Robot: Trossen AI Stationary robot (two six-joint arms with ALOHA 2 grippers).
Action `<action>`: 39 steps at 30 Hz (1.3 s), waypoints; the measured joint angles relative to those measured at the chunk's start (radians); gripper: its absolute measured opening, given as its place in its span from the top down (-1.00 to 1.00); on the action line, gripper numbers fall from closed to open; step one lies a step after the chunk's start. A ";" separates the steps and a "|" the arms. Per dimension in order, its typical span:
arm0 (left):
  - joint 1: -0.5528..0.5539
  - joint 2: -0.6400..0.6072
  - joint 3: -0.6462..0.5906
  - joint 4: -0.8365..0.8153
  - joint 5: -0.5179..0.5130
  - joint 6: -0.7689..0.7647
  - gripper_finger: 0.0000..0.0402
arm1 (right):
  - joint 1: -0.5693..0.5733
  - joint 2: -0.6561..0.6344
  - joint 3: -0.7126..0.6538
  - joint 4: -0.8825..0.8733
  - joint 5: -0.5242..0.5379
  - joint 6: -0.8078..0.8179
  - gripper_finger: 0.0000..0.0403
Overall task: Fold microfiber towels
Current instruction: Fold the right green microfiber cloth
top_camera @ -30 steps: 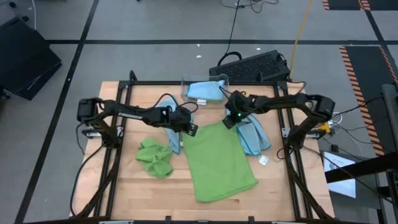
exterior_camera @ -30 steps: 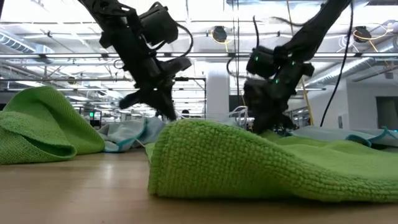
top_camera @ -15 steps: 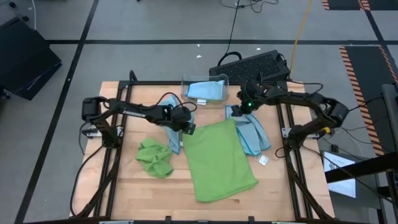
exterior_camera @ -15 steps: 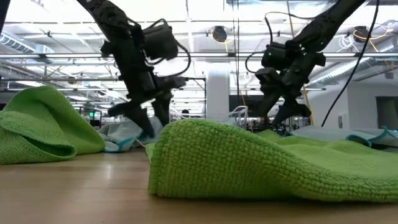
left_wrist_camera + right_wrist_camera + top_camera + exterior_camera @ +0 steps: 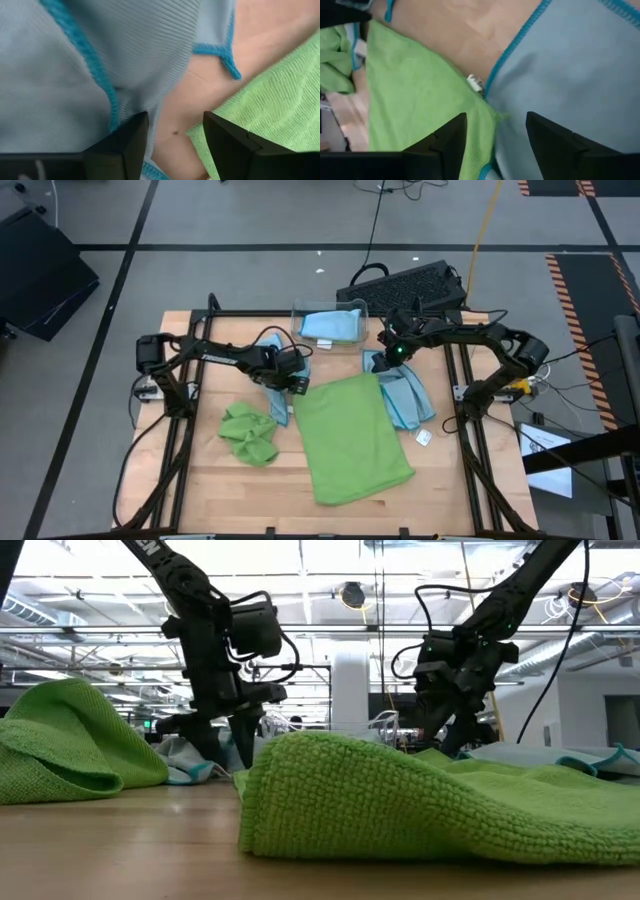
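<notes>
We read the flat lime green towel at table centre as laid out ready for folding, far edge toward both arms. The left gripper hangs at its far left corner and the right gripper at its far right, each with fingers parted and holding nothing. Light blue towels lie just beside, a crumpled green towel waits left, and one blue towel sits in the clear bin.

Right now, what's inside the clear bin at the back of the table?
The bin holds one light blue towel, folded. Whether anything else lies under that towel can't be seen, because the cloth covers the bin's bottom.
</notes>
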 joint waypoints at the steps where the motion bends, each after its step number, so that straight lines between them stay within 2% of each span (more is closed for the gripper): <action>1: 0.005 0.000 0.000 -0.001 0.000 0.000 0.01 | 0.000 0.000 0.000 0.000 -0.003 -0.002 0.06; 17: 0.014 0.000 -0.002 0.015 0.003 -0.027 0.01 | 0.003 0.000 -0.003 0.027 -0.004 -0.021 0.79; 21: 0.015 0.000 -0.002 0.016 0.007 -0.028 0.01 | 0.003 0.000 -0.031 0.053 -0.004 0.005 0.77; 29: 0.015 0.000 -0.002 0.018 0.005 -0.043 0.01 | 0.029 0.000 -0.075 0.096 -0.009 0.014 0.44; 39: 0.010 0.000 -0.002 0.019 0.002 -0.045 0.01 | 0.047 0.000 -0.093 0.228 -0.002 0.107 0.64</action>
